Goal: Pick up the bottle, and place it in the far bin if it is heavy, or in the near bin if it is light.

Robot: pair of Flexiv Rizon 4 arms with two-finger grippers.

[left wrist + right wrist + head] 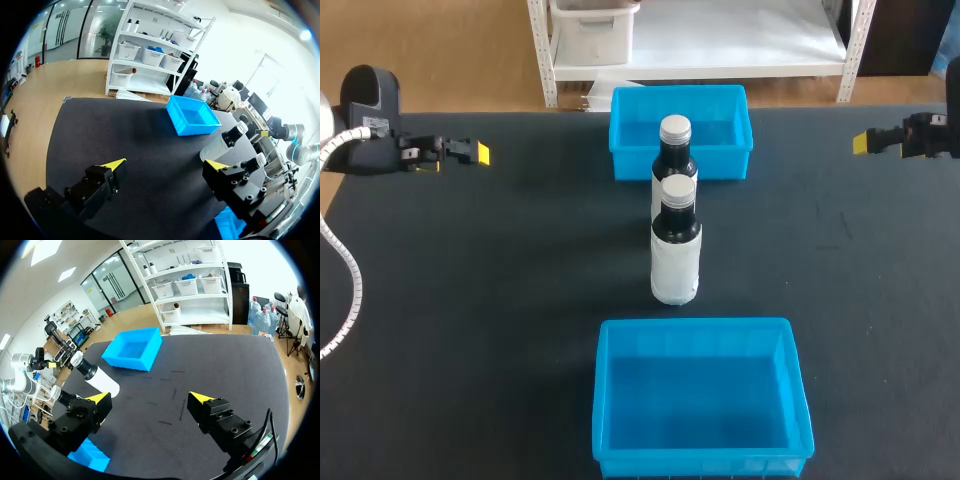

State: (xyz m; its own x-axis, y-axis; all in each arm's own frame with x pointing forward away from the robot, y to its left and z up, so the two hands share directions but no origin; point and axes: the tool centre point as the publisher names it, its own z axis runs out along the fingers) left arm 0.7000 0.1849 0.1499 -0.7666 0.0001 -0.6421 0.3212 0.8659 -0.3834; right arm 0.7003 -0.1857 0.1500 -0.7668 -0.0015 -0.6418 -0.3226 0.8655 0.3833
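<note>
Black table (470,300), carrying: grippers, two; bottles, two; blue bins, two. Left gripper (167,165) hung over the table's left side, jaws wide, empty. At centre, in one line from back to front: far bin (620,130); far bottle (675,150), upright on the table near it; near bottle (675,250), upright close before that; near bin (605,400). Right gripper (150,399) hung over the right side, jaws wide, empty. Only the head view showed the near bin whole; only the wrist views showed the jaws' spread.

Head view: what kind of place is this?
Probably a robot lab workbench: a black table, blue far bin and near bin, a near bottle and far bottle between them, left tool and right tool at the sides.
</note>
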